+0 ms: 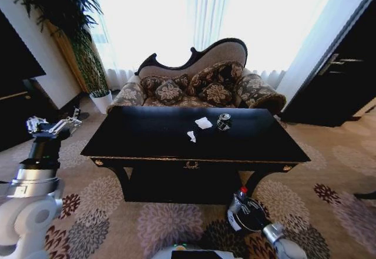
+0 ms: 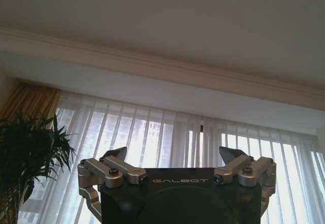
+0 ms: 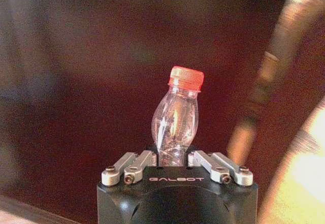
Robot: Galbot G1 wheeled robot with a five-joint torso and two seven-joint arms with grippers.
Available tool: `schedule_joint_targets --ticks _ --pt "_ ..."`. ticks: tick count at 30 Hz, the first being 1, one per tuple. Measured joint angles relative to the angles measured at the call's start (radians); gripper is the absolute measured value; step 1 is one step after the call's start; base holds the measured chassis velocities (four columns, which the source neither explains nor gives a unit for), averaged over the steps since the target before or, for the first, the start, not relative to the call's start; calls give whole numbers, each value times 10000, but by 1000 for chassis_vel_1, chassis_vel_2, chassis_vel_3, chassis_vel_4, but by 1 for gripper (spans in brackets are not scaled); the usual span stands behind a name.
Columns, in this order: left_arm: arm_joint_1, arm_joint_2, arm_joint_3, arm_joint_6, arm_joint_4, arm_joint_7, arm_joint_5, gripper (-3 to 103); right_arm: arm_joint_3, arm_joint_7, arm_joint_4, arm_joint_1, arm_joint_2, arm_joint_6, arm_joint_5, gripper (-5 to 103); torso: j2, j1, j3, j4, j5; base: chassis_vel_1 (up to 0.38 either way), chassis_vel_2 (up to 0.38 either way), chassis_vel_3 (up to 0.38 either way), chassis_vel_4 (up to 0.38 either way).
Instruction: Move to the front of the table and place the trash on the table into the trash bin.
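The right gripper [image 3: 172,159], marked GALBOT, clamps the base of a clear bottle [image 3: 175,120], its red cap [image 3: 186,77] pointing away from the fingers, low over the trash bin [image 1: 249,213] at the table's [image 1: 147,138] front. The left gripper [image 2: 173,158], also marked GALBOT, is raised with fingers spread wide. Farther off, two paper scraps [image 1: 203,123] and a crushed can [image 1: 223,121] lie on the tabletop.

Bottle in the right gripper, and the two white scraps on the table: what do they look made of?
The bottle looks like thin clear plastic, glossy and see-through, with a ribbed red plastic cap; the right gripper is shut on it. The two white scraps look like matte crumpled paper, possibly tissue, on the glossy black table.
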Motion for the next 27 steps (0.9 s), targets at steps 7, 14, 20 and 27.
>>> schedule_joint_targets --ticks 7,14,20,27 --pt "106 -77 203 16 -74 -137 8 100 -434 1949 -1175 812 -43 -656 -89 22 0 0 0 2 -1 0 0 0 0" --pt "233 23 132 254 -230 -422 -308 100 -333 2420 -1775 1814 -220 -1428 672 22 0 0 0 6 0 0 0 0 0" --pt "219 11 51 342 -159 -513 -311 100 -199 2551 -2057 1920 -341 -1451 239 22 -1 1 0 0 1 0 0 0 0" --pt "135 -42 142 391 -63 -587 -319 100 -127 2508 -2053 1779 -200 -1582 153 22 0 1 0 1 1 0 0 0 0"
